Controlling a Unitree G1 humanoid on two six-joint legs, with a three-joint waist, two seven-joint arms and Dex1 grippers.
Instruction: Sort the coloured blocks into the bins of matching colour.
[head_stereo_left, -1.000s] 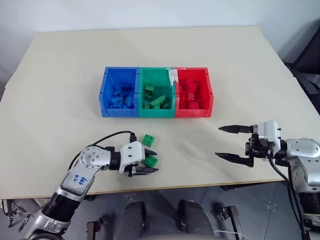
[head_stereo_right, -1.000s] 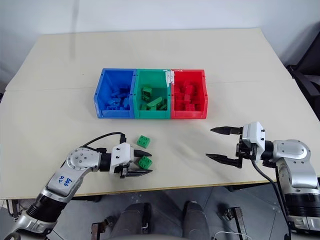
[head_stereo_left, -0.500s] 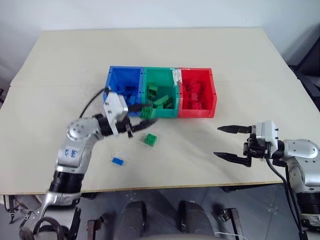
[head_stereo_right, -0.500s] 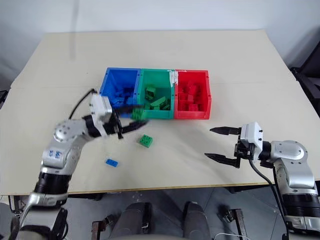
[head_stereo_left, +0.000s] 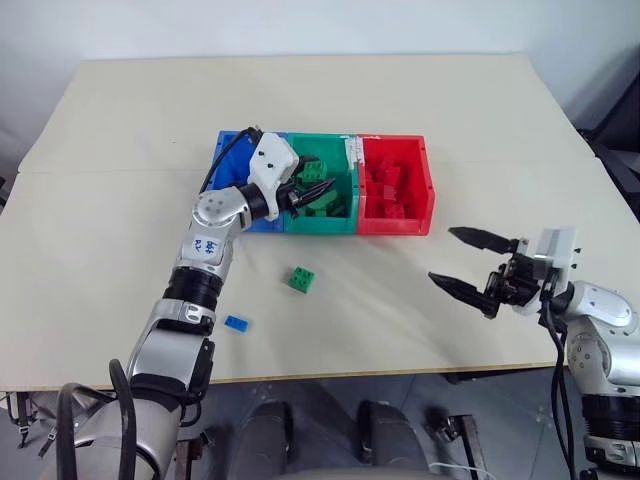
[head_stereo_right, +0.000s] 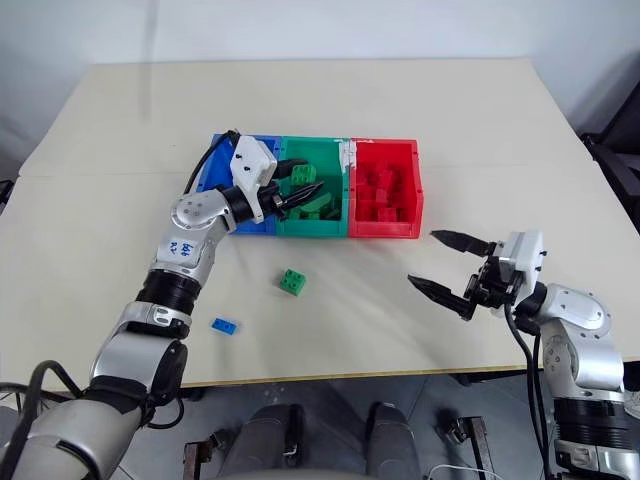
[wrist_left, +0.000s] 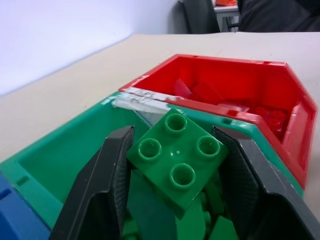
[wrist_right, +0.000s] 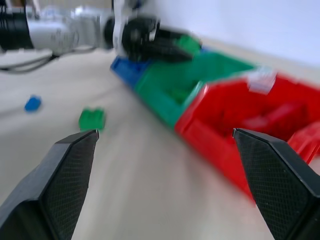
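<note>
Three bins (head_stereo_left: 325, 215); two green blocks outside them, one held (wrist_left: 178, 156), one loose (head_stereo_left: 301, 279); one blue block (head_stereo_left: 236, 323).

Beige table (head_stereo_left: 420, 100) against a pale wall (head_stereo_left: 200, 25), dark chair (head_stereo_left: 615, 130) at right (partly cut off), grey floor (head_stereo_left: 330, 390) below

White sticker on the left forearm (head_stereo_left: 204, 244), blue handwritten marks, not readable
</note>
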